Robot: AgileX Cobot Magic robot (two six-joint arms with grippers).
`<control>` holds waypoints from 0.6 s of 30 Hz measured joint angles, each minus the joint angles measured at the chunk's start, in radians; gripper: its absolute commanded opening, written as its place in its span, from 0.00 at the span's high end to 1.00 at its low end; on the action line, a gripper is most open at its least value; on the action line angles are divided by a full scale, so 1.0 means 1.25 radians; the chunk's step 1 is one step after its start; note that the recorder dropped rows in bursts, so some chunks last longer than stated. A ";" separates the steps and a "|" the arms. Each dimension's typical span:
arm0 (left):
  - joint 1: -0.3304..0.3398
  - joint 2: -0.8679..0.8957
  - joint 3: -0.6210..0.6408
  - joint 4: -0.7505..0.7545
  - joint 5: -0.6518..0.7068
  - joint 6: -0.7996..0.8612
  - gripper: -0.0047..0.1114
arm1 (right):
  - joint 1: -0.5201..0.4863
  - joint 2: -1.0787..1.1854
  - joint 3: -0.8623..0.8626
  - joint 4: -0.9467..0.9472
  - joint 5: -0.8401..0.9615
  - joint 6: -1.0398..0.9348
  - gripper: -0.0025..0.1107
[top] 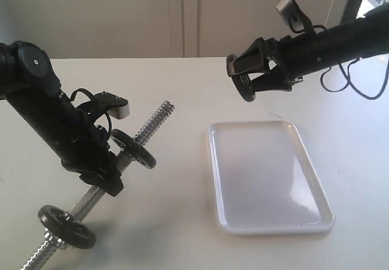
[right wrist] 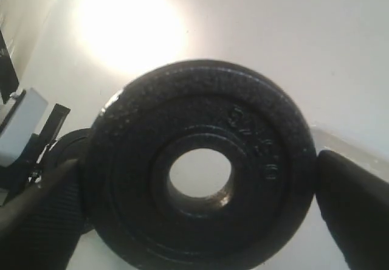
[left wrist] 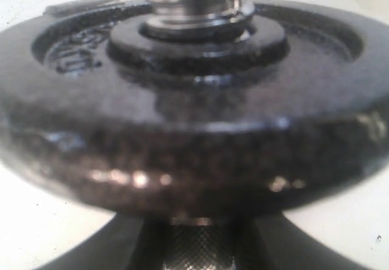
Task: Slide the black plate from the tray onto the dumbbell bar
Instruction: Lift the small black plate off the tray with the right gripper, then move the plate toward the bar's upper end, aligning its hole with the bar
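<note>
**A:** Right gripper (top: 244,84), upper right of the exterior view, is clamping the plate (right wrist: 255,136) by its rim, with a finger pressing on each opposite edge. It is holding the plate in the air, off the tray (top: 261,179), which is lying at lower right.

**B:** And the bar?

**A:** Left gripper (top: 109,176), lower left, is gripping the bar (top: 155,119) at its middle. It is tilting the bar so the free threaded end is pointing toward upper centre. Two discs (top: 135,149) are sitting on it.

**B:** What is this step needing?

**A:** Probably squaring the hole with that threaded tip, then easing the plate along slowly. Coarse threads could be snagging a tilting hub.
</note>
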 measured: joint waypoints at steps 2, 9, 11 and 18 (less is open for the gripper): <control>-0.002 0.000 0.000 0.000 0.000 0.005 0.96 | -0.001 0.023 0.000 0.008 0.000 0.013 0.98; -0.015 0.000 0.000 -0.009 0.010 0.070 0.96 | 0.007 0.061 0.000 0.051 -0.003 0.053 0.98; -0.020 0.000 0.000 -0.011 0.012 0.078 0.96 | 0.013 0.061 0.000 0.062 -0.003 0.066 0.98; -0.022 0.000 0.000 -0.012 0.015 0.081 0.96 | 0.061 0.061 0.000 0.069 -0.003 0.084 0.98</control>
